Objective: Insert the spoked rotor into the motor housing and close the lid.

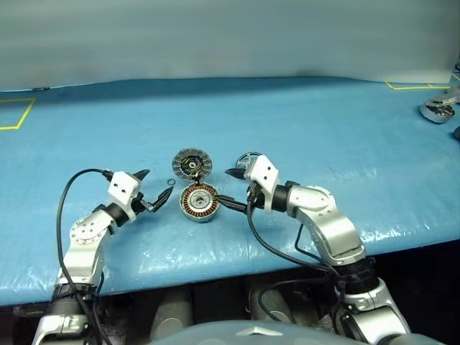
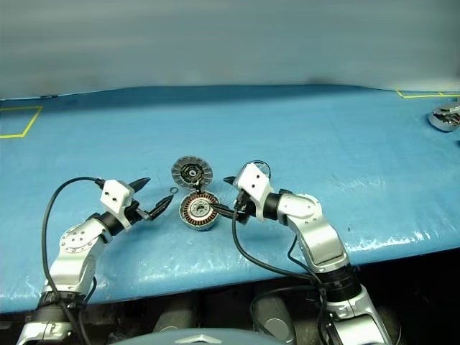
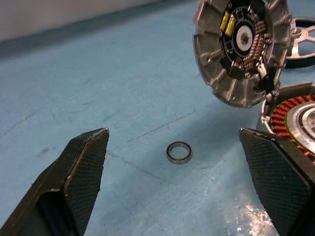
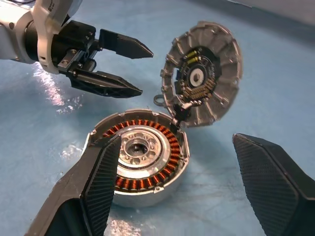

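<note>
The motor housing (image 1: 199, 203) sits on the blue table with its copper windings facing up. Its hinged lid (image 1: 192, 164) stands open behind it, ribbed inner face and dark centre showing. The spoked rotor (image 3: 302, 34) lies on the table to the right of the lid, partly hidden behind my right gripper's wrist in the eye views. My left gripper (image 1: 154, 185) is open just left of the housing, holding nothing. My right gripper (image 1: 230, 188) is open just right of the housing, pointing at it with nothing between its fingers (image 4: 98, 187).
A small metal ring (image 3: 179, 152) lies on the table between the left gripper and the housing. A silver object (image 1: 438, 109) rests at the far right edge. Yellow tape marks (image 1: 18, 113) sit at the back corners. The blue table (image 1: 323, 129) stretches wide behind the parts.
</note>
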Motion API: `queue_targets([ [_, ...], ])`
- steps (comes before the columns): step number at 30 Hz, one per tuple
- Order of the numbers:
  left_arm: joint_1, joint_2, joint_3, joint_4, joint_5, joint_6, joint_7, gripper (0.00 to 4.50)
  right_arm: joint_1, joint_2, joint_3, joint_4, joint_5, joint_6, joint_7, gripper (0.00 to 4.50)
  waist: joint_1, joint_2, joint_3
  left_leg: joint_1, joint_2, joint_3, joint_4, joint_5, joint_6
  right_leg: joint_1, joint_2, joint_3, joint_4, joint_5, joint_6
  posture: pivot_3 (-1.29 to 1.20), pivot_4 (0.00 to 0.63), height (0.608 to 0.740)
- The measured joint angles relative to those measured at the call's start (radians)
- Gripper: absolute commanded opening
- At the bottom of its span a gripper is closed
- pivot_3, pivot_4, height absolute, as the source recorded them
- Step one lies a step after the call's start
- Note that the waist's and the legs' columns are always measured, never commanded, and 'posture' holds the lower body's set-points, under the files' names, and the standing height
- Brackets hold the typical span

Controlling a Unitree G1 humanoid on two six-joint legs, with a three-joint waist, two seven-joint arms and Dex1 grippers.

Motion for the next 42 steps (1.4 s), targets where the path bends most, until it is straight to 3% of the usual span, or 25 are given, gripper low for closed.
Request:
queue_targets([
  [6,-0.084,0.004,-0.06,0.147,0.057,-0.066,-0.052,4.5,0.108,0.036,-0.144,-0.026,0.29,-0.003,0.083,3.8,0.001,0.0,0.0,0.0,0.0,0.0,0.0,0.0,0.0,0.001,0.0,0.0,-0.001,0.0,0.0,0.0,0.15,0.74],
  [16,-0.134,0.003,-0.081,0.263,0.074,-0.112,-0.072,4.5,0.224,-0.013,-0.15,0.109,0.348,-0.055,0.151,3.8,0.001,0.0,0.0,0.001,0.0,0.0,0.0,0.0,0.0,0.002,0.0,0.0,0.0,0.0,0.0,0.0,0.15,0.74],
  [19,-0.135,-0.003,-0.081,0.269,0.073,-0.11,-0.068,3.89,0.227,-0.025,-0.138,0.135,0.353,-0.05,0.151,3.82,0.001,0.0,0.0,0.003,0.0,0.0,0.0,0.0,0.0,0.003,0.0,0.0,0.0,0.0,0.0,0.0,0.15,0.74],
  [22,-0.14,-0.011,-0.083,0.279,0.072,-0.108,-0.07,2.97,0.227,-0.055,-0.101,0.201,0.292,-0.084,0.148,3.82,0.002,0.0,0.0,0.004,0.0,0.0,0.0,0.0,0.0,0.004,0.0,0.0,0.0,0.0,0.001,0.0,0.15,0.74],
  [24,-0.142,-0.011,-0.084,0.282,0.073,-0.106,-0.072,2.97,0.227,-0.06,-0.088,0.252,0.255,-0.114,0.142,3.82,0.001,0.0,0.0,0.004,0.0,0.0,0.0,0.0,0.0,0.004,0.0,0.0,0.0,0.0,0.001,0.0,0.15,0.74],
  [27,-0.147,-0.01,-0.084,0.286,0.074,-0.102,-0.077,2.41,0.216,-0.058,-0.083,0.278,0.237,-0.149,0.138,3.82,0.001,0.0,0.0,0.004,0.0,0.0,0.0,0.0,0.0,0.004,0.0,0.0,0.0,0.0,0.001,0.0,0.15,0.74],
  [29,-0.148,-0.01,-0.087,0.286,0.075,-0.101,-0.078,2.41,0.203,-0.054,-0.082,0.289,0.234,-0.162,0.133,3.82,0.001,0.0,0.0,0.004,0.0,0.0,0.001,0.0,0.0,0.004,0.0,0.0,0.0,0.0,0.001,0.0,0.15,0.74],
  [32,-0.151,-0.008,-0.087,0.289,0.075,-0.1,-0.078,1.8,0.194,-0.051,-0.077,0.298,0.229,-0.18,0.128,3.82,0.001,0.0,0.0,0.004,0.0,0.0,0.0,0.0,0.0,0.004,0.0,0.0,0.0,0.0,0.001,0.0,0.15,0.74],
  [35,-0.152,-0.008,-0.087,0.289,0.081,-0.099,-0.063,0.85,0.193,-0.049,-0.071,0.304,0.223,-0.189,0.123,3.82,0.001,0.0,0.0,0.004,0.0,0.0,0.0,0.0,0.0,0.004,0.0,0.0,0.0,0.0,0.001,0.0,0.15,0.74],
  [42,-0.148,-0.005,-0.078,0.288,0.09,-0.101,-0.035,0.85,0.185,-0.041,-0.07,0.324,0.212,-0.21,0.119,3.82,0.0,0.0,0.0,0.004,0.0,0.0,0.0,0.0,0.0,0.004,0.0,0.0,0.0,0.0,0.001,0.0,0.15,0.74],
])
